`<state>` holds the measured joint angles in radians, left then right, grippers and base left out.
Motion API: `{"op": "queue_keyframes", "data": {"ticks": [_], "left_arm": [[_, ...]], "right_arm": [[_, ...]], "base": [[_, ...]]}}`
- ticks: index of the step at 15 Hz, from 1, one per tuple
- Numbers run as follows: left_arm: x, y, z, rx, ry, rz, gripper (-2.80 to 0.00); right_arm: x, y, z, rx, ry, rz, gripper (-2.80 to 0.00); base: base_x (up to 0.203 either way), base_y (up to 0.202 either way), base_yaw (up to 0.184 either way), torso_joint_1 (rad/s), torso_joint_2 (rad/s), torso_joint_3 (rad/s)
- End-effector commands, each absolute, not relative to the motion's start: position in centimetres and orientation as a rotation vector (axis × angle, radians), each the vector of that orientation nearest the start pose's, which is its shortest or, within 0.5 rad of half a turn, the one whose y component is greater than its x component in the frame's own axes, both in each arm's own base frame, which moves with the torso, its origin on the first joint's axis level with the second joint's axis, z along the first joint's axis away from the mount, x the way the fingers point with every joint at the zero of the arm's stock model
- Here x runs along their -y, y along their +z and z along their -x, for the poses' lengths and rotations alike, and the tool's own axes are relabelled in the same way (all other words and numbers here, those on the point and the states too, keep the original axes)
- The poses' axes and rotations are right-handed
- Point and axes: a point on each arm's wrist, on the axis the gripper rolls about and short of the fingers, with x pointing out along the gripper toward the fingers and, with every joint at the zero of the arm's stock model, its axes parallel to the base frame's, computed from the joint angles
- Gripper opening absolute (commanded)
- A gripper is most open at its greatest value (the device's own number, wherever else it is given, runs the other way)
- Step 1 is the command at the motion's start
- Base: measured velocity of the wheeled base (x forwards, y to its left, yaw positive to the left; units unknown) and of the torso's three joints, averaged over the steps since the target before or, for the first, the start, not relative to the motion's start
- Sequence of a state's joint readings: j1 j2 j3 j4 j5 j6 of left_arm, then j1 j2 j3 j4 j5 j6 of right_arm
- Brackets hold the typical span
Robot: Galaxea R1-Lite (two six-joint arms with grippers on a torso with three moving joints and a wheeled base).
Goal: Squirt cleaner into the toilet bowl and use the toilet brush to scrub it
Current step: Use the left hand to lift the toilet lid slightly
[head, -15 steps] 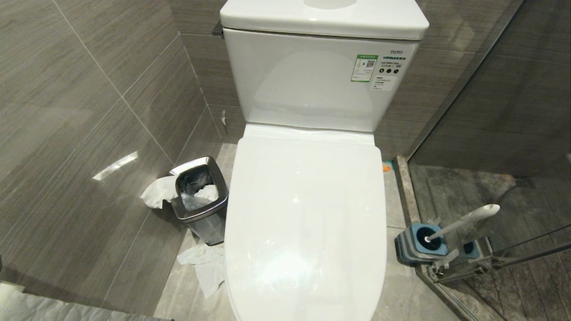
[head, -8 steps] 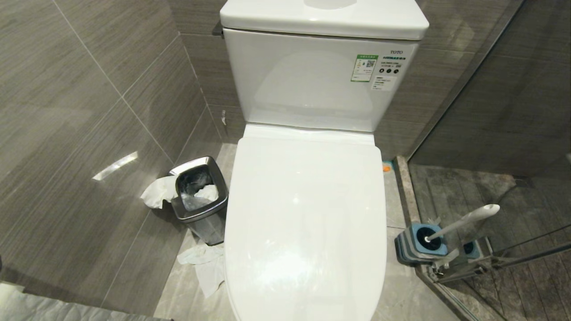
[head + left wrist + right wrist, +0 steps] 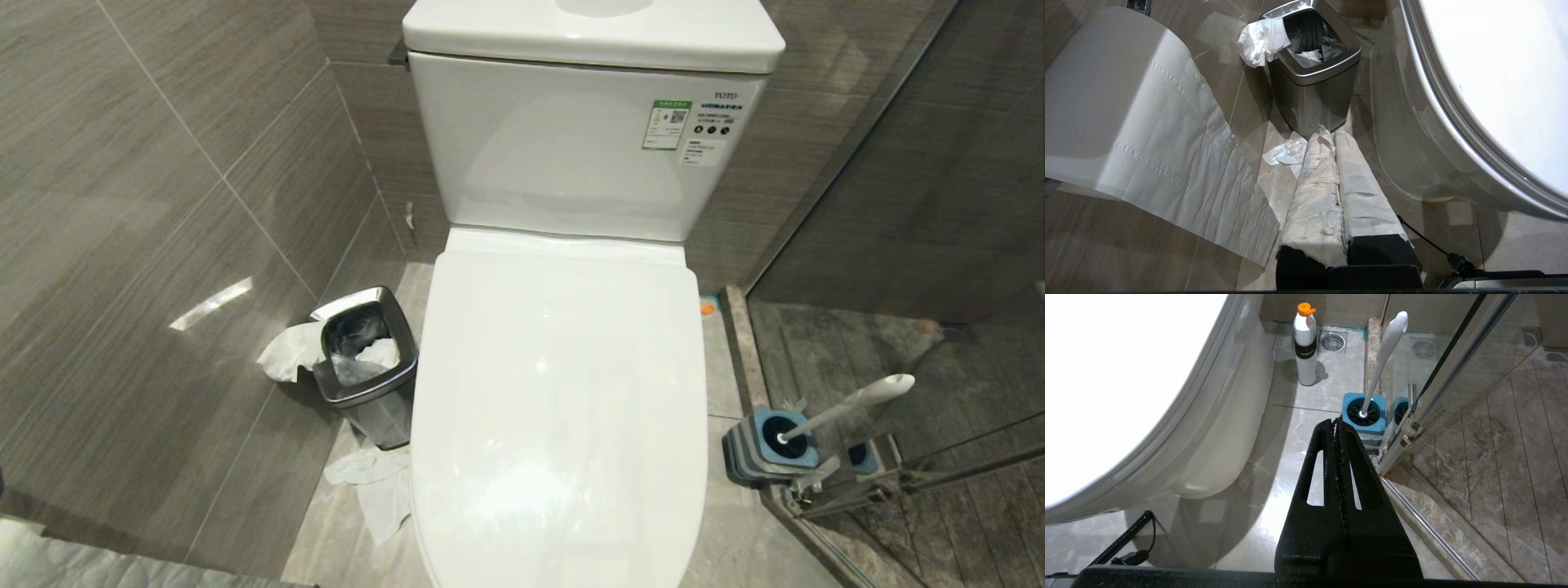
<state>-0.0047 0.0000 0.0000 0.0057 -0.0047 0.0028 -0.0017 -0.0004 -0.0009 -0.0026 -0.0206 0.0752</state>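
Nothing begun: toilet bowl (image 3: 563,392) lid down at frame centre; both end effectors (image 3: 1333,134) (image 3: 1336,422) closed, empty. Next: lift lid.

Left gripper (image 3: 1331,136): black fingers wrapped in white, frayed paper-like covering; thin black cable alongside. Right gripper (image 3: 1336,424): bare matte-black textured fingers, each with a long slot.

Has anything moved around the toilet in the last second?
Nothing visibly changed. The toilet bowl keeps its lid down, the toilet brush still stands in its holder, and the bin and scattered tissue lie as before.
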Motion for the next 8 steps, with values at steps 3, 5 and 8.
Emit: {"op": "queue_keyframes", "data": {"ticks": [3,5,8], "left_arm": [[0.0,7.44,2.27,-0.008,-0.009,-0.003,-2.8],[0.0,7.44,2.27,-0.008,-0.009,-0.003,-2.8],[0.0,7.44,2.27,-0.008,-0.01,-0.003,-2.8]], "right_arm": [[0.04,7.58,2.28,0.004,-0.023,-0.075,-2.8],[0.04,7.62,2.29,0.005,-0.023,-0.075,-2.8],[0.04,7.58,2.28,0.004,-0.023,-0.075,-2.8]], "base": [[0.0,0.0,0.0,0.0,0.0,0.0],[0.0,0.0,0.0,0.0,0.0,0.0],[0.0,0.0,0.0,0.0,0.0,0.0]]}}
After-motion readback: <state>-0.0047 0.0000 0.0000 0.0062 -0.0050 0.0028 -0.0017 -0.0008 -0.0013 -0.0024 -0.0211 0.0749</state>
